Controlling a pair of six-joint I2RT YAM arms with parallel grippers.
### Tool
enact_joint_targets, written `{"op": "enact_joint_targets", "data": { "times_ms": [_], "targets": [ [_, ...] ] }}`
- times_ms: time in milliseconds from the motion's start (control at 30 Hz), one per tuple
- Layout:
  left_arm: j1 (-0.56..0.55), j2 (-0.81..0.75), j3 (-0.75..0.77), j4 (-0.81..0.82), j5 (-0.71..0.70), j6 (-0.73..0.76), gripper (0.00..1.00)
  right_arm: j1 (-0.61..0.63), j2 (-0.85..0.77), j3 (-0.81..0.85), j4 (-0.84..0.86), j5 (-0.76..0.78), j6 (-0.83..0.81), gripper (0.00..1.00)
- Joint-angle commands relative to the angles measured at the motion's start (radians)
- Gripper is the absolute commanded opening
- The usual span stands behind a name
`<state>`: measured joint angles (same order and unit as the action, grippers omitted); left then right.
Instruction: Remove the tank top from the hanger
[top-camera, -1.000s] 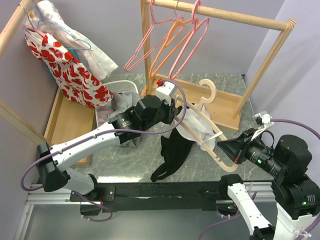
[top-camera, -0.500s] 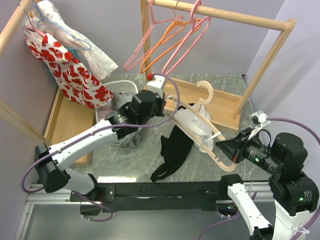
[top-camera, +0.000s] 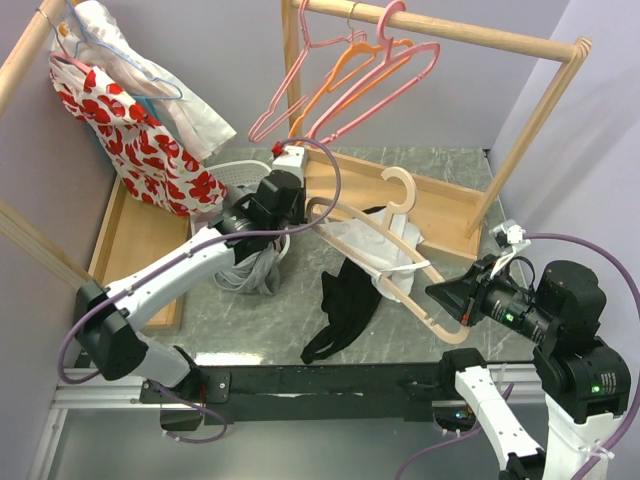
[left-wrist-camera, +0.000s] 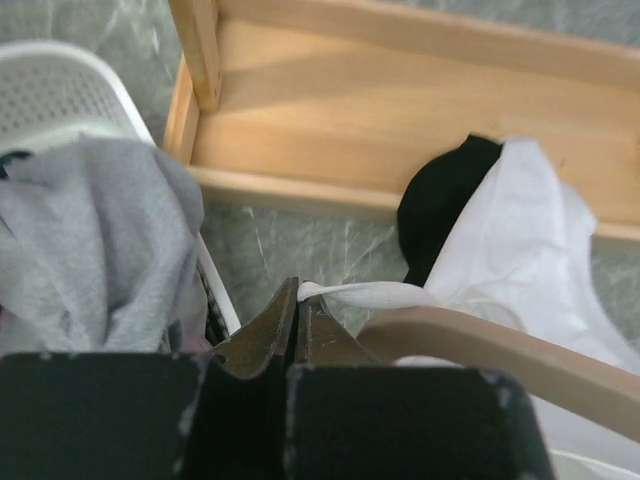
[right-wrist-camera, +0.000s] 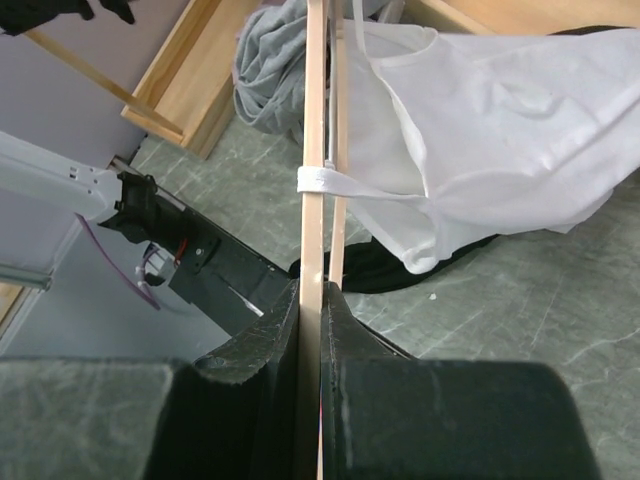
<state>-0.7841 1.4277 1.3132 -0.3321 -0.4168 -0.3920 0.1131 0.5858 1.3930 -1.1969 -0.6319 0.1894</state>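
The white tank top (top-camera: 362, 243) hangs on a beige wooden hanger (top-camera: 398, 262) held above the table. My right gripper (top-camera: 452, 298) is shut on the hanger's lower end (right-wrist-camera: 314, 120). One strap (right-wrist-camera: 325, 182) is looped around the hanger bar, and the tank top's body (right-wrist-camera: 500, 120) drapes off to the right. My left gripper (top-camera: 306, 212) is at the hanger's upper end. In the left wrist view my left gripper (left-wrist-camera: 300, 296) is shut on the other white strap (left-wrist-camera: 362, 293), stretched taut beside the hanger (left-wrist-camera: 490, 345).
A black garment (top-camera: 345, 305) lies on the marble table under the hanger. A white basket (top-camera: 245, 175) with grey clothes (top-camera: 255, 270) stands to the left. Behind is a wooden rack (top-camera: 440, 205) with pink and orange hangers (top-camera: 350, 70). A red-and-white dress (top-camera: 130, 130) hangs far left.
My left gripper closed on the tank top's strap and moved left and back toward the basket, pulling the strap. The hanger shifted slightly left with it. The right gripper kept its grip.
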Motion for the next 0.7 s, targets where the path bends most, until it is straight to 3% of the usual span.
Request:
{"op": "enact_joint_targets", "data": {
  "times_ms": [0,67,167,333,467,667],
  "targets": [
    [0.003,0.034,0.012,-0.051,0.021,-0.054,0.01,-0.004,0.013,0.028,0.08,0.021,-0.008,0.0],
    [0.002,0.022,-0.002,-0.032,0.058,-0.062,0.01,-0.004,0.014,0.023,0.091,0.044,-0.007,0.0],
    [0.002,-0.016,-0.034,0.007,0.116,-0.085,0.1,-0.004,0.016,0.001,0.112,0.083,0.004,0.0],
    [0.0,-0.094,-0.078,0.048,0.225,-0.103,0.28,-0.004,0.019,-0.032,0.175,0.136,0.039,0.0],
    [-0.01,-0.15,-0.12,0.087,0.303,-0.111,0.51,-0.004,0.022,-0.064,0.23,0.175,0.067,0.0],
    [-0.072,-0.176,-0.137,0.131,0.345,-0.139,0.63,-0.006,0.022,-0.12,0.304,0.195,0.11,0.0]
  ]
}}
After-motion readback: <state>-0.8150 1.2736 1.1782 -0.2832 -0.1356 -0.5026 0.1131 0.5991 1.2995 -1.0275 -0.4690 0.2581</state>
